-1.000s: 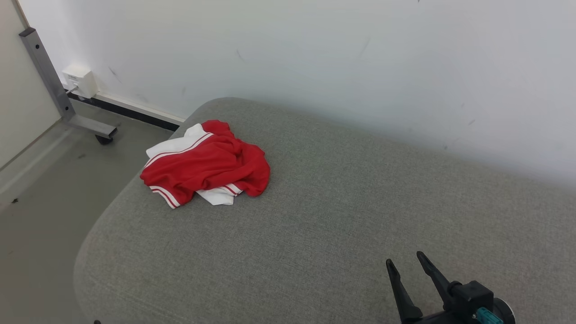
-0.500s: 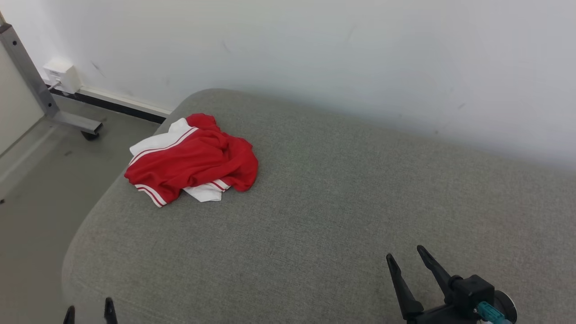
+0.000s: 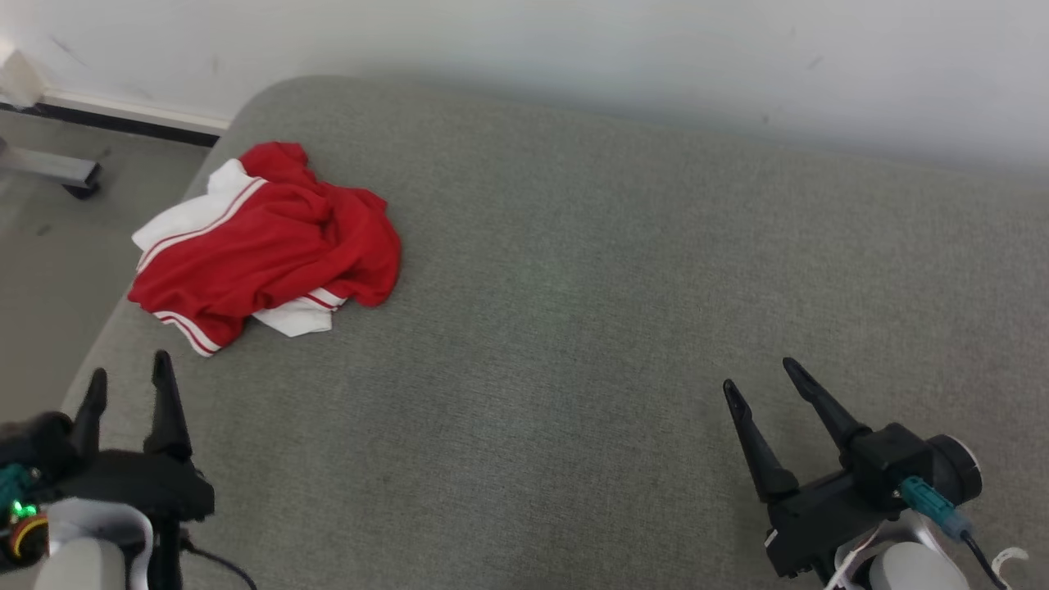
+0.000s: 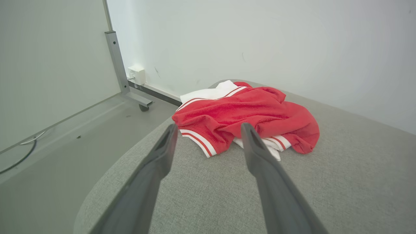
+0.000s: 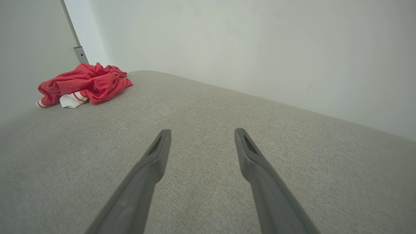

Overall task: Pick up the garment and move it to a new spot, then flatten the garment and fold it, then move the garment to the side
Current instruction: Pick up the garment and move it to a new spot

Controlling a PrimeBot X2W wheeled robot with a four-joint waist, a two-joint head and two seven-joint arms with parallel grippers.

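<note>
A: Logging scene, big → small. White wall (image 3: 574,33) at back, a few dark scuffs. Below it, grey fabric cushion (image 3: 574,287), rounded corner at far L; takes up most of head view.

B: Noted. Off the L edge?

A: Grey floor (image 3: 41,270). Metal frame leg (image 4: 120,71) w/ caster, standing on it by the wall.

B: Garment?

A: Red garment (image 3: 262,246), white panels + red/white striped trim. Lies crumpled in a heap on cushion, far-L corner, close to edge. Not flattened, not folded.

B: Grippers?

A: L gripper (image 3: 129,365) low L in head view. Fingers spread apart, nothing between them, pointing toward garment, no contact w/ it. From L wrist cam: heap just beyond the fingertips. R gripper (image 3: 758,374) low R, fingers likewise spread wide, empty, over bare cushion, well apart from garment. From R wrist cam: garment far off, upper L.

B: Anything smaller?

A: Small white wall box (image 4: 136,74), just beside frame upright, near floor level.
</note>
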